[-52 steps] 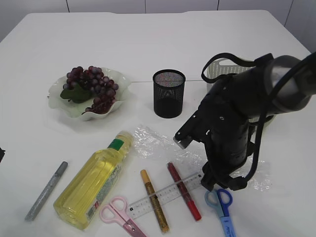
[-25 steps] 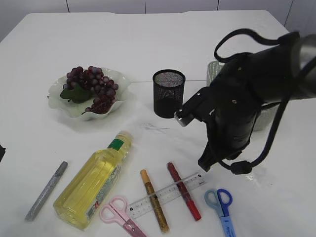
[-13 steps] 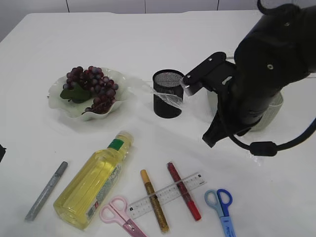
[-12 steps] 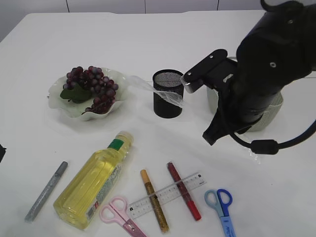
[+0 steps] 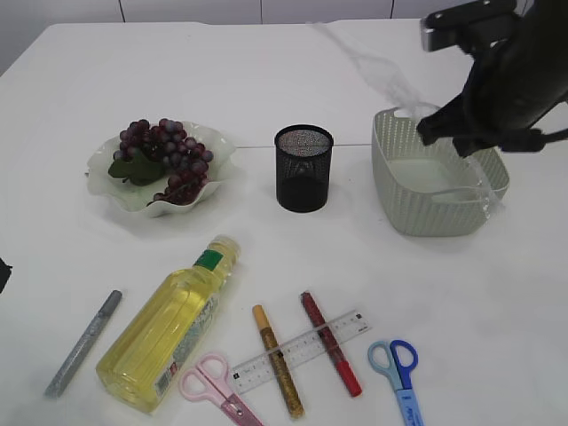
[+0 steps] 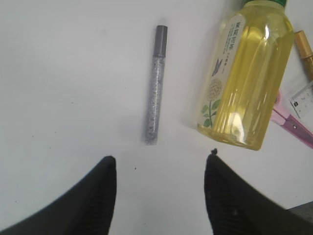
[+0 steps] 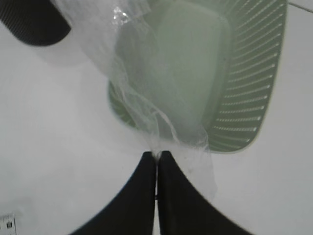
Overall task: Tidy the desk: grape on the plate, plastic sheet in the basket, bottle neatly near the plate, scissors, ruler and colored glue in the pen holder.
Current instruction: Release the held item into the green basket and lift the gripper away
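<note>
Plastic sheet: thin clear crinkled plastic sheet [image 7: 146, 98] was pinched at one edge between the closed fingers of the right gripper [image 7: 157, 155], hanging from them over the near wall of the basket
Right gripper: black, jaws pressed together on the sheet; held above the basket
Basket: grey-green rectangular woven-look plastic basket [image 5: 404, 200] lay directly beneath the right gripper; nothing else seen inside it
Pen holder: black mesh cylinder cup [image 5: 303, 168] stood to the left of the right gripper, well apart
Left gripper: black fingers spread apart [image 6: 160, 169], holding nothing, above bare white desk [image 6: 63, 78]
Silver glue pen: slim silver glitter pen [image 6: 155, 84] lay just ahead of the left gripper
Bottle: clear plastic bottle of yellow liquid [image 6: 247, 83] lay on its side ahead and to the right of the left gripper
</note>
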Action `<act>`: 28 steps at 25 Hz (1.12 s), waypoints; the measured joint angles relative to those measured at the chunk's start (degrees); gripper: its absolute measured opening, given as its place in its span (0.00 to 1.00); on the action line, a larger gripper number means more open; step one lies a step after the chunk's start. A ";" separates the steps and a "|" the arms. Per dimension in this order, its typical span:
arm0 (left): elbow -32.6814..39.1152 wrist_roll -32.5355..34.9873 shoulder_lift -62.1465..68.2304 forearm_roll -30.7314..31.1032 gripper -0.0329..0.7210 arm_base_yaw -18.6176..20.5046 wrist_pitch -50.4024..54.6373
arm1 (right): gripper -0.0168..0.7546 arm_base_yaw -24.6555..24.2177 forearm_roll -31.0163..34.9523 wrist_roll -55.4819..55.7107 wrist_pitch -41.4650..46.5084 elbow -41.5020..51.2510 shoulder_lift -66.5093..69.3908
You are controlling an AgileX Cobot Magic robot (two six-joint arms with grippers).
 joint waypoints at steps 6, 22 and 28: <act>0.00 0.00 0.00 -0.45 0.61 0.00 0.00 | 0.00 -5.77 3.88 -0.33 -2.36 -5.38 1.16; 0.00 0.00 0.00 -0.58 0.61 0.00 0.00 | 0.00 -7.19 5.28 -0.43 -3.89 -20.94 23.98; 0.00 0.00 0.00 -0.68 0.61 0.00 0.00 | 0.00 -7.19 5.34 -0.43 -4.08 -24.02 30.87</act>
